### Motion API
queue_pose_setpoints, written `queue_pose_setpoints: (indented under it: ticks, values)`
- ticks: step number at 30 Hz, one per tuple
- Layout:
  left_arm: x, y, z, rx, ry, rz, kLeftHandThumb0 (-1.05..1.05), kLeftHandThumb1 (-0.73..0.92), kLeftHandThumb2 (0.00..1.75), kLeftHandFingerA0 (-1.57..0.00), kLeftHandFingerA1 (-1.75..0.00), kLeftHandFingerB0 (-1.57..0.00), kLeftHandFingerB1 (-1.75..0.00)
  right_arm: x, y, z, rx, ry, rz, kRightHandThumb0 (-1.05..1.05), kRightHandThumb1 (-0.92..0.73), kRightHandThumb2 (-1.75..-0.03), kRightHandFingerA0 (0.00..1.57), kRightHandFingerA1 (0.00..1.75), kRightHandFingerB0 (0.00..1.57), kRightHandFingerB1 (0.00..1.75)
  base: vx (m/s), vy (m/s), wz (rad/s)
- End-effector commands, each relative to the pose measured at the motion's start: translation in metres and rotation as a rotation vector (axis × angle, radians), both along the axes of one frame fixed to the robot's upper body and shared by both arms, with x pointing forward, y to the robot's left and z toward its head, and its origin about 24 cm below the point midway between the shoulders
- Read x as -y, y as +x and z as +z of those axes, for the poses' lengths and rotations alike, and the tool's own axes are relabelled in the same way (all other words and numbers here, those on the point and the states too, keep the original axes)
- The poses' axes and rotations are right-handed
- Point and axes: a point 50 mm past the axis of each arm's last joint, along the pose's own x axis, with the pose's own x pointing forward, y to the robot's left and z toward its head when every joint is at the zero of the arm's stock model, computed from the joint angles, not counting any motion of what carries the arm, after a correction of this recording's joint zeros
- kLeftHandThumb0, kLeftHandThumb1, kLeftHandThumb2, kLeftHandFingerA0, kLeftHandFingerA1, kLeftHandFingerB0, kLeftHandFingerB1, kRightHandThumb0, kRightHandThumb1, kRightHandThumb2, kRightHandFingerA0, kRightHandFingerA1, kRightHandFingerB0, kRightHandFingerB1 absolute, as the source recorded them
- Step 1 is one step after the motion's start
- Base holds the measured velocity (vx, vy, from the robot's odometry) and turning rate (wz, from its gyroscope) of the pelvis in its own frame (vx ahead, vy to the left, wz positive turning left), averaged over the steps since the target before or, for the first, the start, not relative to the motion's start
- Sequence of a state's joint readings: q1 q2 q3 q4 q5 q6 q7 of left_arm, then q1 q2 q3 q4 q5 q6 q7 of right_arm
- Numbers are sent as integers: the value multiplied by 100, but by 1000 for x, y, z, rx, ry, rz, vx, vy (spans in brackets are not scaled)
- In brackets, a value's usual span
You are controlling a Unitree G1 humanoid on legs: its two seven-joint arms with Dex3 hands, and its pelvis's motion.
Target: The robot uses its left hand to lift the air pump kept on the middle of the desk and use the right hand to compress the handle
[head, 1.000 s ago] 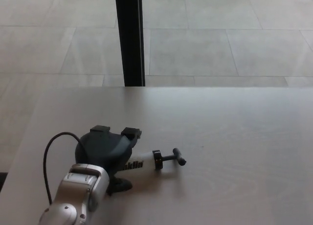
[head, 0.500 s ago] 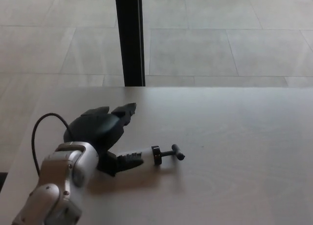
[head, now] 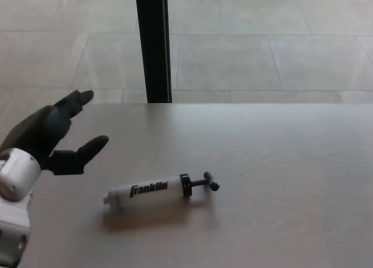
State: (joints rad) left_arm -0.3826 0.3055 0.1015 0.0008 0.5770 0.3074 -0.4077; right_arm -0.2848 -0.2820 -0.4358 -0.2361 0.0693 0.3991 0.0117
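A white air pump (head: 152, 190) with black "Franklin" lettering lies on its side on the desk (head: 280, 163), its black T-handle (head: 207, 183) pointing right. My left hand (head: 49, 135) is raised at the far left, up and left of the pump, open with fingers spread and nothing in it. A gap separates it from the pump. My right hand does not show.
A black vertical post (head: 153, 45) stands behind the desk's far edge. Beyond it is a pale tiled floor (head: 262, 41). The desk's left edge runs close to my left arm.
My left hand has let go of the pump and drawn back up and to the left, opening. The pump now lies fully uncovered, in about the same place.
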Motion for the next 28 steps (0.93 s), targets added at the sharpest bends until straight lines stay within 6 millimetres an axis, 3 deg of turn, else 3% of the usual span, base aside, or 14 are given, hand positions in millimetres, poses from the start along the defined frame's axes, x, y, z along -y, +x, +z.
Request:
queue_pose_setpoints:
  ticks: [1,2,4,5,6,7,13,14,19,21,22,24,25,28]
  values:
    - [-202,-155,12,469,-933,451,-81,73,109,-2,-41,-10,-34,93,-66,-29,-88,71,-234,-85,-92,-81,5,45,13,33,0,0,0]
    - [-209,-165,7,473,-946,500,-78,74,109,-2,-43,-8,-33,98,-70,-30,-78,76,-262,-35,-55,-115,3,53,0,49,0,0,0]
    - [-225,-190,-9,485,-967,626,-74,72,107,-4,-48,-7,-36,113,-83,-33,-81,86,-353,-76,-92,-78,17,45,21,34,0,0,0]
    - [-232,-202,-17,483,-970,693,-77,90,70,-7,-43,-12,-27,120,-91,-34,-85,85,-394,-74,-92,-78,19,45,19,33,0,0,0]
    - [-236,-210,-23,494,-981,742,-75,91,67,-10,-43,-14,-30,125,-96,-35,-88,86,-423,-74,-92,-79,19,46,19,34,0,0,0]
    - [-240,-219,-30,516,-994,799,-36,53,112,-2,-53,0,-49,130,-101,-37,-89,97,-456,-76,-92,-77,20,49,19,34,0,0,0]
    - [-244,-268,-79,536,-1100,1008,-37,53,112,-2,-53,0,-50,160,-140,-53,-67,196,-625,-80,-92,-78,16,49,13,33,0,0,0]
    - [-242,-274,-89,521,-1098,1063,-75,89,67,-16,-50,-17,-36,163,-147,-56,-62,212,-657,-78,-92,-78,16,48,13,33,0,0,0]
    - [-229,-302,-133,491,-1180,1184,-76,84,64,-20,-50,-21,-38,175,-168,-75,-54,302,-772,-80,-92,-79,16,47,12,34,0,0,0]
    - [-223,-311,-153,451,-1206,1296,-77,81,64,-24,-49,-27,-39,180,-175,-85,-68,317,-781,-35,-55,-115,2,52,0,50,0,0,0]
    - [-220,-314,-159,404,-1200,1325,-77,81,65,-24,-48,-26,-37,182,-178,-89,-71,334,-801,-82,-92,-77,17,47,11,33,0,0,0]
    - [-215,-321,-171,333,-1197,1378,-79,79,65,-23,-49,-23,-38,185,-182,-98,-85,347,-826,-81,-92,-75,18,47,12,33,0,0,0]
    - [-211,-326,-178,294,-1202,1415,-77,81,64,-23,-50,-25,-39,187,-185,-102,-105,353,-851,-78,-78,-112,16,54,7,43,0,0,0]
    - [-210,-329,-180,285,-1205,1427,-77,81,64,-23,-50,-25,-39,188,-187,-104,-111,354,-859,-78,-78,-112,16,54,7,43,0,0,0]
